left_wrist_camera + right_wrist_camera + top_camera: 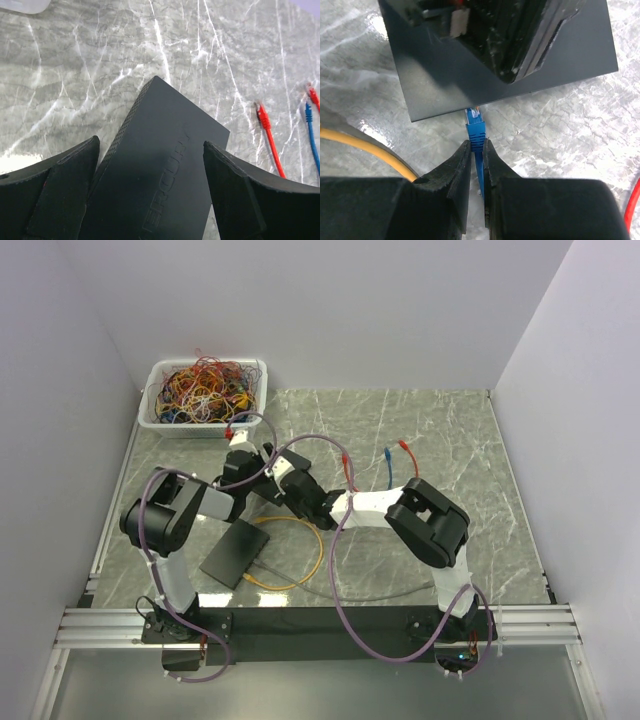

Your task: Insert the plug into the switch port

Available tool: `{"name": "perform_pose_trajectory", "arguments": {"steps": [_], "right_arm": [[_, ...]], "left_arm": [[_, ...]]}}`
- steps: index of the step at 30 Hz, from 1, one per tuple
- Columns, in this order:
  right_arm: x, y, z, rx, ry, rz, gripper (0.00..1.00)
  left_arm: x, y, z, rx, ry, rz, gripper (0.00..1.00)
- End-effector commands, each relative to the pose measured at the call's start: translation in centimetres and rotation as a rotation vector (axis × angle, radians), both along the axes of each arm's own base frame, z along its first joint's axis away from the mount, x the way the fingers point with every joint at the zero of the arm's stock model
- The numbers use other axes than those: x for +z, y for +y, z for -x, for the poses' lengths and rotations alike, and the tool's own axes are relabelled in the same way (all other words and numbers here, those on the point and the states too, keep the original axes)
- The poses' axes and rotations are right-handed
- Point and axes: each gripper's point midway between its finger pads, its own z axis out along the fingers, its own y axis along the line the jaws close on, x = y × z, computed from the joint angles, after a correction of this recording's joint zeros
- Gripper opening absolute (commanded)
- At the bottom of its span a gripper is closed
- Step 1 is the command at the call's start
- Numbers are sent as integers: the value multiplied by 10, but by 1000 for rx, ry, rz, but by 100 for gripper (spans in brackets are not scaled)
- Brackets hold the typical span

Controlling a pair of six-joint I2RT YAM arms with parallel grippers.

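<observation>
Insertion step: right gripper (pixel 476 144) pinches blue plug (pixel 473 118), tip at switch (pixel 435 80) edge. Left gripper (pixel 151 143) flanks switch, grip unclear. Next I let go of plug.

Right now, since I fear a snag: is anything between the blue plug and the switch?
Nothing visible. The blue plug, pinched in the right gripper, has its tip at the near edge of the switch, no object between. The yellow cable lies off to the side. The port itself is hidden.
</observation>
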Motion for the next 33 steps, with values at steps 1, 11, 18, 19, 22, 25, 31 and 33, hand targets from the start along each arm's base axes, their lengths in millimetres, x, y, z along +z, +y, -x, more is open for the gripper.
{"name": "perform_pose_trajectory", "arguments": {"steps": [1,11,18,19,22,25,31,33], "right_arm": [[120,88,-28,94,-198,-450,0],[140,112,-8,212,-196,-547,0],[126,102,5,192,-145,-525,5],[126,97,7,184,-141,-530,9],[109,84,19,175,-98,-514,18],[95,74,33,174,-70,-487,23],[88,61,50,168,-60,-437,43],[94,54,50,153,-68,-427,49]], "left_arm": [[-125,-53,209,-288,783,68,89],[-133,-49,236,-296,816,106,89],[-130,-41,228,-259,800,50,90],[-129,-42,222,-254,788,33,91],[-131,-36,210,-215,784,-29,91],[-128,-34,199,-201,770,-53,92],[-122,-18,181,-128,757,-79,93],[-117,-13,175,-103,747,-88,93]]}}
